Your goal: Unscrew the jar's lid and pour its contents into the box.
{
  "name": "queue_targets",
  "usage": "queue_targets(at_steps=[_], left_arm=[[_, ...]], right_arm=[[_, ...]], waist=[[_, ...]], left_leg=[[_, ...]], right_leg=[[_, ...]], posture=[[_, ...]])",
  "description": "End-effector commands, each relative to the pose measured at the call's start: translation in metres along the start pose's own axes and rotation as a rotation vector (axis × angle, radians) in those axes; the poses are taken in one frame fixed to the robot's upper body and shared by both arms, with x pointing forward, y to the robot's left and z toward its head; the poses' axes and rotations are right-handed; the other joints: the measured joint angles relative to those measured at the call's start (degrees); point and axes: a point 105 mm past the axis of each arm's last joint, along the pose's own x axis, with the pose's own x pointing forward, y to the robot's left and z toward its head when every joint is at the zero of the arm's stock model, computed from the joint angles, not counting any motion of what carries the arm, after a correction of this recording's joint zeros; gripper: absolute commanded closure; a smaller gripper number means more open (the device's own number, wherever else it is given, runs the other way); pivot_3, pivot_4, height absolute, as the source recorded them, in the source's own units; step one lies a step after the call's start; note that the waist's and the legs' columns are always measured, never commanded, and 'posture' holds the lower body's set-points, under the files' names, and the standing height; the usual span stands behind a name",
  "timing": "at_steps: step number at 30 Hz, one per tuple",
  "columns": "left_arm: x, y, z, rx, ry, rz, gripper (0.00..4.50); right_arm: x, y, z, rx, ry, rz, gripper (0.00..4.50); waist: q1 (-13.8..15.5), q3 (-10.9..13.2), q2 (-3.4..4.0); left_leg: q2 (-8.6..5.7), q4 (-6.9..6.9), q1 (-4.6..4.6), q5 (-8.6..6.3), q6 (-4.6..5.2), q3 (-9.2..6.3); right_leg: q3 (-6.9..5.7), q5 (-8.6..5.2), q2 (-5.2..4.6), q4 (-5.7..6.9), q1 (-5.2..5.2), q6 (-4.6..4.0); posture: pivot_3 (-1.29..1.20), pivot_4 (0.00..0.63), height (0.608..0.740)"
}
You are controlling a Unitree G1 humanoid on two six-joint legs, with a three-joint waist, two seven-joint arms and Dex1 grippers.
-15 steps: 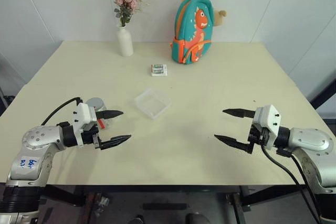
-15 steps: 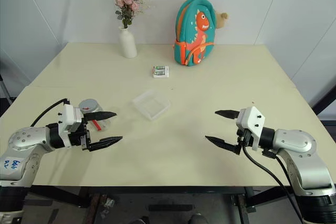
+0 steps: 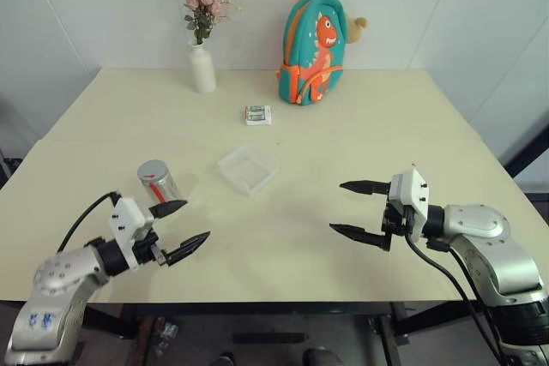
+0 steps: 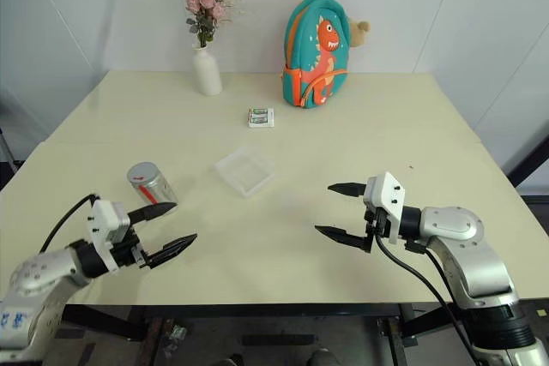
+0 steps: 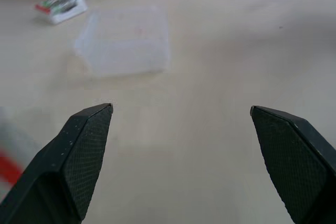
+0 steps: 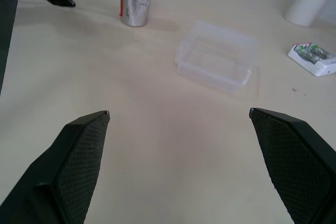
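**A:** You have a pale cream table (image 3: 343, 126) set against white wall panels. Take the box (image 3: 249, 168) as your landmark: it sits near the middle of the table, clear and shallow, and nothing lies in it.

**B:** Where is the jar from there?

**A:** Your jar (image 3: 157, 183) stands upright to the left of the box, a little nearer to you and apart from it. The lid (image 3: 151, 168) is on it, grey and flat, and a red stripe runs down its side. You cannot make out the contents through the wall.

**B:** And my grippers?

**A:** Your left gripper (image 3: 181, 226) hovers nearer to you than the box and left of it, just in front of the jar. One fingertip lies close beside the jar's base, and you cannot tell whether it touches. The jaws are spread wide with nothing between them. Your right gripper (image 3: 352, 207) hangs well to the right of the box and nearer to you, pointing toward the table's middle. Its jaws are also spread wide and hold nothing.

**B:** What lies beyond the box?

**A:** Just behind it you see a small white-and-green packet (image 3: 258, 114). Farther back stand a white vase (image 3: 202, 69) of pink flowers, off to the left, and a teal backpack (image 3: 312, 49) with an orange dinosaur.
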Motion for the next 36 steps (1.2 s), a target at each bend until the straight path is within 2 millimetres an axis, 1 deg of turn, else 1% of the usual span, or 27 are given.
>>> queue_targets(at_steps=[1, 3, 5, 7, 9, 12, 15, 19, 25, 29, 32, 35, 36], left_arm=[[-0.006, 0.006, 0.007, 0.003, -0.046, 0.255, 0.02], [-0.009, 0.009, -0.002, -0.006, -0.038, 0.378, 0.02], [-0.010, 0.013, -0.003, -0.032, -0.062, 0.477, 0.02], [-0.006, 0.017, -0.005, -0.083, -0.090, 0.563, 0.02], [0.003, 0.018, -0.009, -0.057, -0.058, 0.565, 0.02], [0.004, 0.029, -0.008, -0.031, -0.061, 0.632, 0.02], [0.008, 0.036, -0.005, 0.000, -0.067, 0.647, 0.02], [0.011, 0.050, -0.001, 0.011, -0.093, 0.720, 0.02], [0.033, 0.051, 0.004, 0.004, -0.123, 0.655, 0.02], [0.045, 0.061, 0.007, 0.013, -0.130, 0.629, 0.02], [0.049, 0.071, 0.008, 0.005, -0.142, 0.643, 0.02], [0.053, 0.080, 0.007, 0.006, -0.140, 0.650, 0.02], [0.055, 0.084, 0.007, 0.004, -0.140, 0.651, 0.02]], right_arm=[[0.011, 0.002, 0.012, -0.034, -0.053, 0.049, 0.00], [0.015, 0.001, 0.013, -0.033, -0.064, 0.063, 0.00], [0.018, 0.001, 0.013, -0.034, -0.068, 0.072, 0.00], [0.023, 0.002, 0.016, -0.039, -0.081, 0.089, 0.00], [0.027, 0.003, 0.020, -0.041, -0.096, 0.107, 0.00], [0.031, 0.005, 0.024, -0.003, -0.116, 0.113, 0.00], [0.034, 0.004, 0.030, 0.009, -0.143, 0.094, 0.00], [0.040, 0.003, 0.037, 0.037, -0.190, 0.065, 0.00], [0.050, 0.003, 0.050, 0.081, -0.274, 0.032, 0.00], [0.057, 0.006, 0.055, 0.081, -0.298, 0.036, 0.00], [0.060, 0.008, 0.058, 0.082, -0.312, 0.036, 0.00], [0.062, 0.008, 0.059, 0.082, -0.319, 0.031, 0.00], [0.062, 0.008, 0.059, 0.083, -0.320, 0.026, 0.00]], waist=[[0.17, 0.00, 0.00], [0.35, -0.01, -0.01], [0.64, -0.01, -0.03], [1.03, -0.01, -0.02], [1.22, -0.02, -0.04], [1.27, -0.03, -0.05], [1.21, -0.03, -0.05], [1.29, -0.03, -0.05], [1.27, -0.03, -0.05], [1.30, -0.03, -0.05], [1.20, -0.03, -0.05], [1.22, -0.03, -0.05], [1.27, -0.03, -0.05]], left_leg=[[0.00, 0.08, -0.02, 0.00, 0.00, 0.00], [-0.05, 0.24, -0.03, 0.00, 0.01, 0.00], [-0.07, 0.41, -0.05, -0.01, 0.01, 0.00], [-0.07, 0.47, -0.05, 0.02, 0.05, 0.00], [-0.08, 0.57, -0.06, 0.07, 0.08, 0.03], [-0.08, 0.61, -0.06, 0.15, 0.09, 0.09], [-0.08, 0.62, -0.06, 0.17, 0.11, 0.15], [-0.07, 0.54, -0.07, 0.17, 0.10, 0.21], [-0.07, 0.52, -0.08, 0.16, 0.10, 0.21], [-0.06, 0.52, -0.09, 0.16, 0.10, 0.22], [-0.05, 0.51, -0.09, 0.16, 0.10, 0.23], [-0.04, 0.47, -0.09, 0.15, 0.10, 0.23], [-0.04, 0.45, -0.09, 0.15, 0.09, 0.23]], right_leg=[[0.00, 0.00, 0.00, -0.02, 0.02, -0.01], [0.01, 0.00, -0.03, -0.06, 0.13, -0.01], [0.03, -0.05, -0.03, -0.08, 0.16, -0.15], [0.05, -0.11, -0.01, -0.14, 0.21, -0.39], [0.08, -0.05, 0.00, -0.22, 0.24, -0.52], [0.17, 0.01, 0.03, -0.27, 0.25, -0.64], [0.23, 0.04, 0.03, -0.30, 0.25, -0.64], [0.28, 0.04, 0.05, -0.30, 0.18, -0.64], [0.28, 0.15, 0.06, -0.29, 0.17, -0.42], [0.27, 0.23, 0.09, -0.29, 0.15, -0.26], [0.28, 0.24, 0.10, -0.28, 0.14, -0.25], [0.28, 0.35, 0.11, -0.28, 0.12, -0.04], [0.28, 0.47, 0.11, -0.28, 0.12, 0.20]], posture=[[0.00, 0.150, 0.740], [0.00, 0.150, 0.740], [0.00, 0.150, 0.740], [0.00, 0.150, 0.740], [0.00, 0.150, 0.740], [0.00, 0.150, 0.740], [0.00, 0.150, 0.740], [0.00, 0.150, 0.740], [0.00, 0.150, 0.740], [0.00, 0.150, 0.740], [0.00, 0.150, 0.740], [0.00, 0.150, 0.740], [0.00, 0.150, 0.740]])
